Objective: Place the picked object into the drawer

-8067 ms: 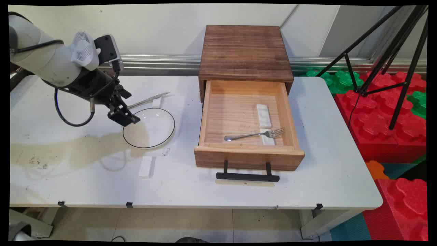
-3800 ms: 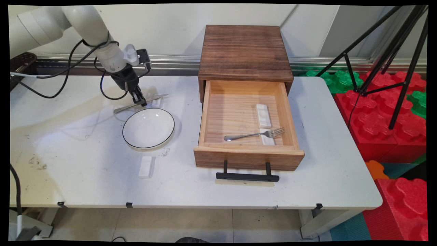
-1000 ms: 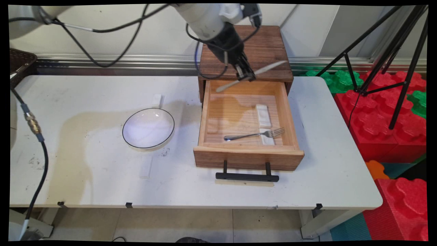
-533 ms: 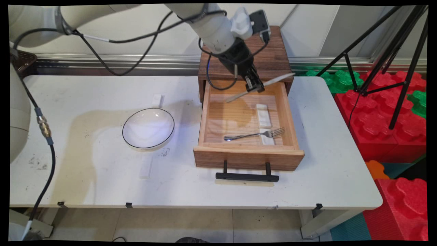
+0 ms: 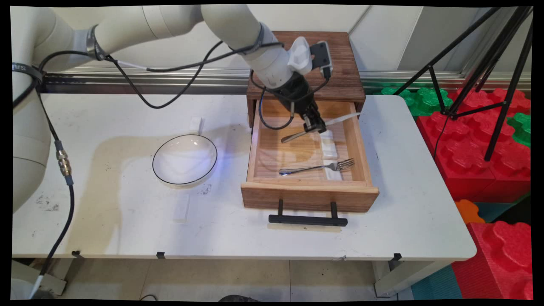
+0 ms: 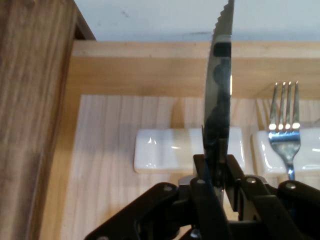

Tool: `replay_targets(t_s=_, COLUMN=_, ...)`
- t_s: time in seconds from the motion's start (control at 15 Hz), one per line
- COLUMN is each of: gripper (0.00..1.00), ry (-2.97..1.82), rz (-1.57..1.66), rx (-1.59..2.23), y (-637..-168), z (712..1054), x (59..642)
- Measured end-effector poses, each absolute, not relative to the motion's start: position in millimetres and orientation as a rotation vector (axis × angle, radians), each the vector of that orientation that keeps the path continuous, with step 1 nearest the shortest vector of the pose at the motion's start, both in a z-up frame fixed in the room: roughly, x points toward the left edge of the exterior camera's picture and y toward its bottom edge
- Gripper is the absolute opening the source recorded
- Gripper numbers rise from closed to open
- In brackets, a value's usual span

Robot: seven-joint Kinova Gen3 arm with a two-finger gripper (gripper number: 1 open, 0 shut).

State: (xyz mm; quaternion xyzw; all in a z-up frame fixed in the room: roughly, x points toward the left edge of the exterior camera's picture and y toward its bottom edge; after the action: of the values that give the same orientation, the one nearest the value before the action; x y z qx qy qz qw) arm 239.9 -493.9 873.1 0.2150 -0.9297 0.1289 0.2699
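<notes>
Since the earlier main-view pictures the arm has carried the knife [image 5: 319,126] away from the counter [image 5: 106,212] behind the plate [image 5: 185,159] and across to the wooden drawer [image 5: 309,193], and over the last second it has sunk from the cabinet's [image 5: 304,63] front edge down into the open drawer, so the knife now hangs low over the drawer's back half. In that view the gripper [image 5: 315,126] has its fingers clenched on the knife near its middle, the blade running up to the right toward the drawer's right wall and the handle down to the left; the fork [image 5: 316,168] lies nearer the drawer's front, its tines on a white rest [image 5: 333,172], apart from the knife. In the hand view the serrated blade [image 6: 220,100] stands upright between the fingers [image 6: 204,175], right over a second white rest [image 6: 170,151], with the fork's tines [image 6: 284,112] just to one side and the blade tip reaching past the drawer wall [image 6: 165,70], so open room is narrow on those sides.
</notes>
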Motion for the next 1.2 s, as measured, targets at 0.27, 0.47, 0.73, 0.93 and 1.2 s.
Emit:
replay_targets(t_s=0.27, gripper=0.0, ry=-2.518, rz=0.324, rx=0.574, y=-498, z=853, x=244)
replay_targets(t_s=0.47, gripper=0.0, ry=-2.524, rz=0.318, rx=0.573, y=-501, z=842, x=247)
replay_targets(t_s=0.73, gripper=0.0, ry=-2.533, rz=0.315, rx=0.572, y=-504, z=832, x=251)
replay_targets(t_s=0.93, gripper=0.0, ry=-2.542, rz=0.311, rx=0.566, y=-507, z=826, x=254)
replay_targets(t_s=1.2, gripper=0.0, ry=-2.551, rz=0.305, rx=0.557, y=-508, z=819, x=256)
